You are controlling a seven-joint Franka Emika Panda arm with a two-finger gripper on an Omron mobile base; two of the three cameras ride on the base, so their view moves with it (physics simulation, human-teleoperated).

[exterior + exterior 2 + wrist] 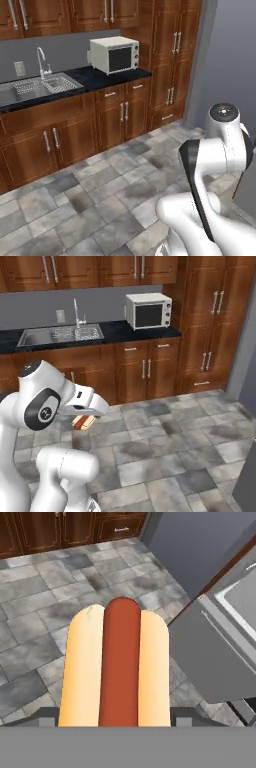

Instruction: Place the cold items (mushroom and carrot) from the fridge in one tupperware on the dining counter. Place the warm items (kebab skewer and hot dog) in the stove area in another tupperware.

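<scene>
Jaws clamped on the hot dog [115,667], carried above the tiled floor [45,587]; its long axis runs straight out from the gripper [84,421].

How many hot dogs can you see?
1. The hot dog is held in the robot's pincer, up above the grey tiled floor. Others may be hidden elsewhere in the kitchen.

Kitchen: sink [42,86], microwave [115,54], wooden cabinets [120,112].
</scene>
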